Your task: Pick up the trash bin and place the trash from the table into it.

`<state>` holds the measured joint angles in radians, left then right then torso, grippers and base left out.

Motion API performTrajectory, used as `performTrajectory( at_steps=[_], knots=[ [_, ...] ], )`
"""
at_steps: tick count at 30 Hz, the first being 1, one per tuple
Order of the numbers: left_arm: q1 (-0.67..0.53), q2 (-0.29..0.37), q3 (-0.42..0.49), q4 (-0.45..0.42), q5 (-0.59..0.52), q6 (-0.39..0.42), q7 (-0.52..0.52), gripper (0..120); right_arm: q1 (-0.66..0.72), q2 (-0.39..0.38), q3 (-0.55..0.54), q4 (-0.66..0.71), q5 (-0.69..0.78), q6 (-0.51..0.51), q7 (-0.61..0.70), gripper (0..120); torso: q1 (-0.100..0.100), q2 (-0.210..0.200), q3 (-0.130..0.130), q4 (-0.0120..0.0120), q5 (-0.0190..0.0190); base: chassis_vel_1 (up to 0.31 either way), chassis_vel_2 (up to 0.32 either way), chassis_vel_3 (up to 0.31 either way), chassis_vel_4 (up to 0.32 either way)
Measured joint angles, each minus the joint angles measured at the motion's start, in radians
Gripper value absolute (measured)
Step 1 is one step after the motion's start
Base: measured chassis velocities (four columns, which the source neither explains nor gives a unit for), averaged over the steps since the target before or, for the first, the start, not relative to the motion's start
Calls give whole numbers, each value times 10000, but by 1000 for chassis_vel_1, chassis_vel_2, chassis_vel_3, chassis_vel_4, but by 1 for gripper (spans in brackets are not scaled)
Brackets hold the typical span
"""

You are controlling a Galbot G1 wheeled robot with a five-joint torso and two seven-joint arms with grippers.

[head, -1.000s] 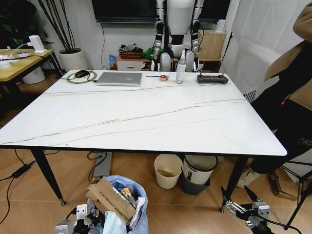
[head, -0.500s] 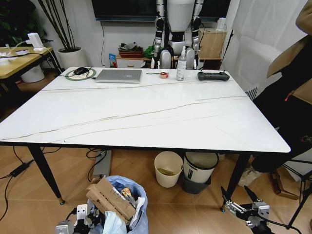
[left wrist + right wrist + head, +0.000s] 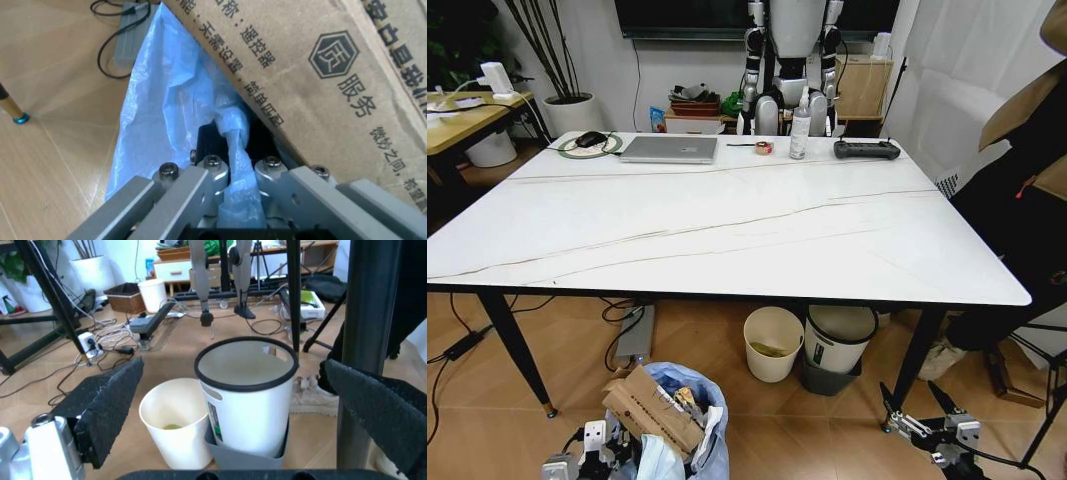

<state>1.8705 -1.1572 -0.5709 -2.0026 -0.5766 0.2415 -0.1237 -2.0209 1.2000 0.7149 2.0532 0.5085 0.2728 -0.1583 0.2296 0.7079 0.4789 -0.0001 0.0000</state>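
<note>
Down at the near left of my head view, the trash bin hangs above the wooden floor in front of the bench, its pale-blue bag stuffed with a brown cardboard piece and other litter poking out of the top. My left gripper is right against the bin's near left side. From the head camera I see little more than the gripper's top, but the left wrist view shows what it hides: the left gripper has its fingers closed together on a twisted fold of the blue bag, with the printed cardboard leaning just above the fingers and a grey power strip lying on the floor beyond. My right gripper hangs low at the near right, well apart from the bin, and its dark fingers are spread wide. The right wrist view looks between those fingers under the bench at a cream round bin touching a grey-and-white bin, beside a black bench leg. Up on the bench's far edge I see a silver laptop, a spray bottle and a black remote controller.
</note>
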Motion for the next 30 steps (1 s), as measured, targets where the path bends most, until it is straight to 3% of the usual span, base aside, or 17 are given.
performTrajectory(
  at_steps=[17, 30],
  knots=[
    [-1658, -194, 160, 2849, 31, -259, 552, 0, 0, 0, 0, 0, 0, 0, 0, 100, -317, -777, -459, 1, -2, 0, 0, 0, 0],
    [-1970, -298, 26, 3799, 473, -804, 830, 0, 0, -1, 0, 0, 0, 0, 0, 100, -509, -1278, -771, 1, 0, 0, 0, 0, 0]
  ],
)
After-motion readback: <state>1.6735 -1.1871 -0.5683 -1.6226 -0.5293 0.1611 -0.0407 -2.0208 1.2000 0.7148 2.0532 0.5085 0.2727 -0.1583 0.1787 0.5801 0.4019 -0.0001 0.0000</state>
